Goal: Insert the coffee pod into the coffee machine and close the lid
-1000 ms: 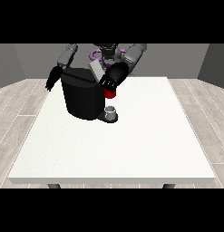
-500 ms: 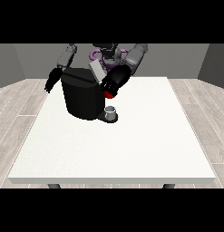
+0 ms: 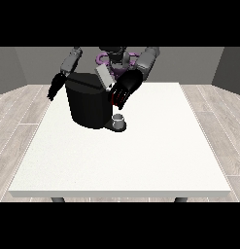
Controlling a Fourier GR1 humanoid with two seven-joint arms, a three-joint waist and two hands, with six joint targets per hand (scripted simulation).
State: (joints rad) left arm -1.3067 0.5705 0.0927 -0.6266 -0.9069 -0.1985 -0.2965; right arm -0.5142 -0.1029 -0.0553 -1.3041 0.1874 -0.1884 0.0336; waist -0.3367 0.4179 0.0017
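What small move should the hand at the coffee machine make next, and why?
Probably lower the red pod into its holder and let go. The hand at the view's right sits at the top front of the coffee machine, right beside the lid, which stands tilted open. The pod still shows red between its fingers, so it has to be seated first.

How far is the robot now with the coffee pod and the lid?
Done: the pod is picked up. In hand: the hand at the view's right holds the pod at the top of the black coffee machine. Left: its grey lid stands raised, not yet closed.
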